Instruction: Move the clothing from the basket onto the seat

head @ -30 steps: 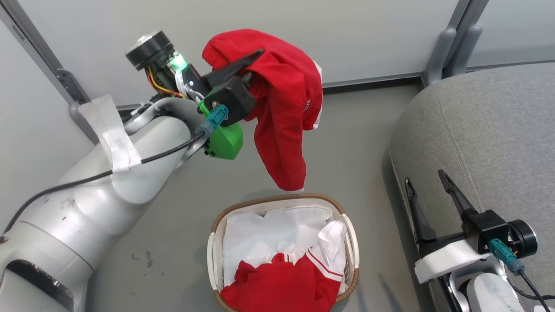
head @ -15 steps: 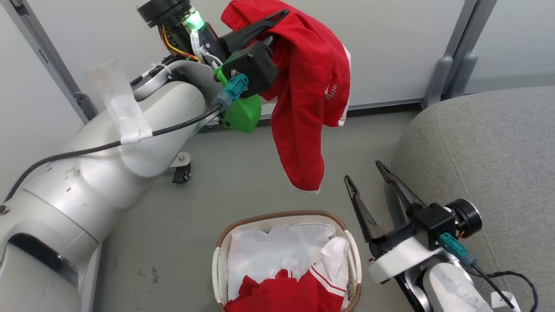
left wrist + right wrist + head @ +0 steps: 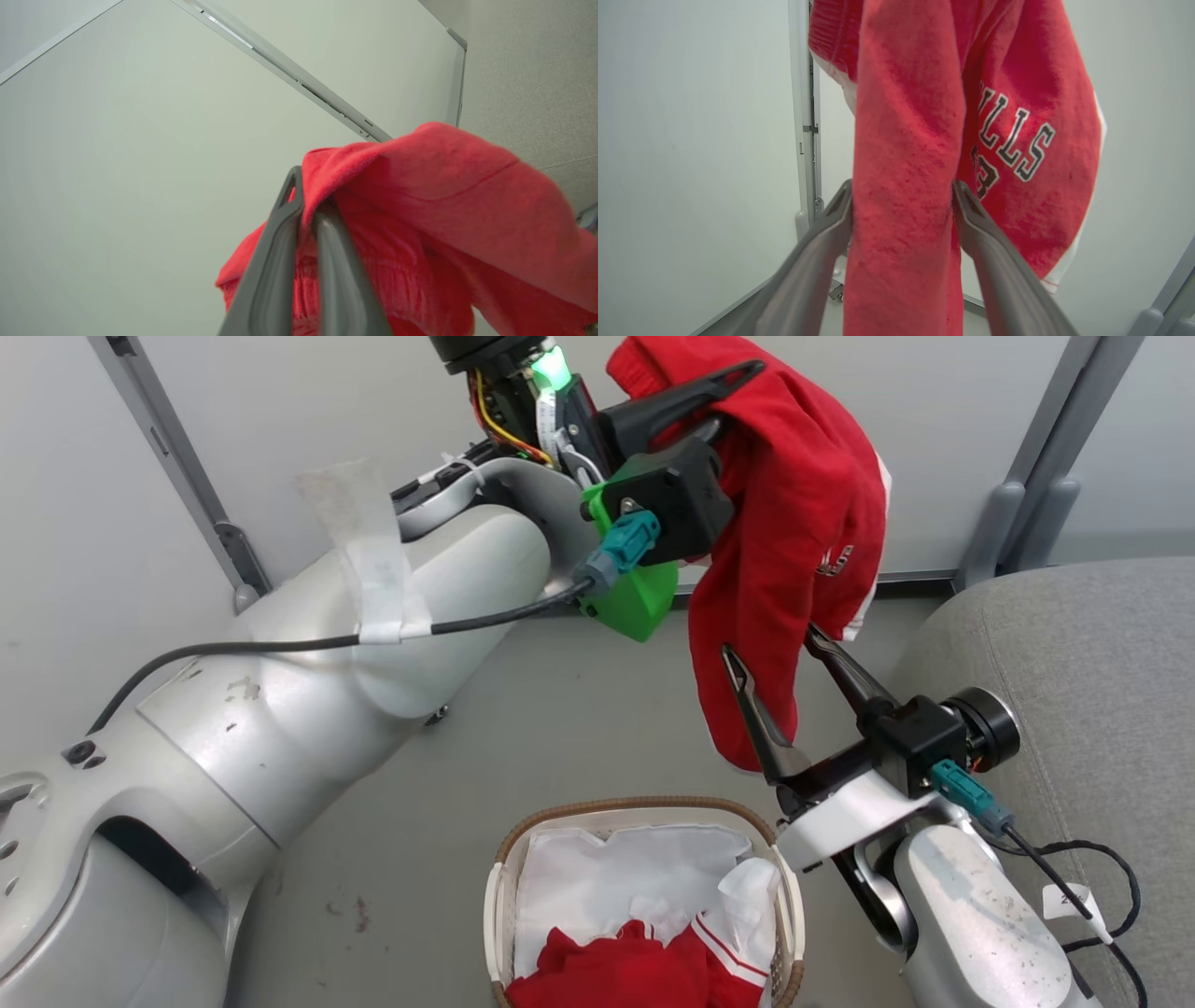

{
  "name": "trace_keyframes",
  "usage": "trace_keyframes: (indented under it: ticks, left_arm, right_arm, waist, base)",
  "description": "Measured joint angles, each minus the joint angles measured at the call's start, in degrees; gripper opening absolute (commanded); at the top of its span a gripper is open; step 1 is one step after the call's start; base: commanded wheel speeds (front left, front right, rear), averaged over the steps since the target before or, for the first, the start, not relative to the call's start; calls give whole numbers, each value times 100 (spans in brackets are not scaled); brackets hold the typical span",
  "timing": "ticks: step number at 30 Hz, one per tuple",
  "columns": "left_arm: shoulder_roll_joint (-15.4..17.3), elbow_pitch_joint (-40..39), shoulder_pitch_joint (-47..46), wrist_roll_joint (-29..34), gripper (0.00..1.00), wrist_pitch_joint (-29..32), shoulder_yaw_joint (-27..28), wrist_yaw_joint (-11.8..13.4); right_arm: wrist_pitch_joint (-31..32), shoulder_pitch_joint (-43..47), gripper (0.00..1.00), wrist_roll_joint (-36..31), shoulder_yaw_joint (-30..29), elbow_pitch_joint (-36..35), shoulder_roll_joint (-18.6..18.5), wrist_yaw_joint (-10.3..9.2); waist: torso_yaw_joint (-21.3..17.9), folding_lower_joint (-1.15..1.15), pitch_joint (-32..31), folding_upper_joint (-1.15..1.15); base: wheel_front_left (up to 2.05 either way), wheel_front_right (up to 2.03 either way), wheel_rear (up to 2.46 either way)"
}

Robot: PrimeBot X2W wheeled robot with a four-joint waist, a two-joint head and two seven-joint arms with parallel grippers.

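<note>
Right hand (image 3: 768,644) has come up from beside the seat (image 3: 1074,663). Its fingers stand wide either side of the hanging tail of the red garment (image 3: 794,523), not closed on it. The head camera has shifted too. Left hand (image 3: 738,392) stays clamped on the garment's top, high above the floor (image 3: 560,728). Right wrist view adds black-and-white lettering (image 3: 1013,140) on the cloth; left wrist view shows the pinch. Second red garment (image 3: 635,975) lies in the basket (image 3: 644,803), on the white liner (image 3: 607,877).

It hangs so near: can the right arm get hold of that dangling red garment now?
Probably yes: the right arm's jaws stand open on either side of the red garment, with nothing in the way.
</note>
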Motion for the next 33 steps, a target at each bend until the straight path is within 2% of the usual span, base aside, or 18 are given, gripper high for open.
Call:
trace_keyframes:
  ticks: [9, 10, 11, 12, 13, 14, 27, 32, 33]
  left_arm:
    - [-22, -389, -49, -146, 0, 78, -121, -8]
    - [-5, -419, -47, -186, 0, 78, -127, -10]
    - [14, -431, -44, -209, 0, 85, -133, -10]
    - [42, -437, -33, -238, 0, 102, -134, -10]
    - [74, -443, -14, -267, 0, 101, -136, -10]
    - [99, -443, 3, -275, 0, 103, -138, -10]
    - [256, -360, 314, -494, 0, 98, -100, 92]
    - [261, -312, 708, -843, 0, 52, 93, 176]
    - [259, -303, 844, -953, 16, 29, 159, 196]
  right_arm:
    - [0, -383, 100, -52, -83, 280, -1, 0]
    - [0, -412, 93, -53, -89, 325, 0, 0]
    - [0, -428, 41, -53, -93, 360, 1, 0]
    - [0, -441, 33, -53, -100, 394, 0, 0]
    - [0, -453, 15, -53, -102, 423, -2, 0]
    - [0, -466, 1, -53, -101, 438, -1, 0]
    - [0, -504, 0, -45, -119, 490, -1, 0]
    - [0, -503, 0, -18, -156, 475, -1, 0]
    - [0, -501, 0, -8, -182, 471, -1, 0]
  waist:
    - [192, 0, -34, 0]
    - [206, 0, -34, 0]
    - [215, 0, -36, 0]
    - [223, 0, -37, 0]
    - [228, 0, -37, 0]
    - [230, 0, -35, 0]
    - [211, 0, -22, 0]
    - [208, 0, -31, 0]
    - [208, 0, -32, 0]
  base:
    - [0, 0, 0]
    - [0, 0, 0]
    - [0, 0, 0]
    - [0, 0, 0]
    - [0, 0, 0]
    - [0, 0, 0]
    - [0, 0, 0]
    - [0, 0, 0]
    - [0, 0, 0]
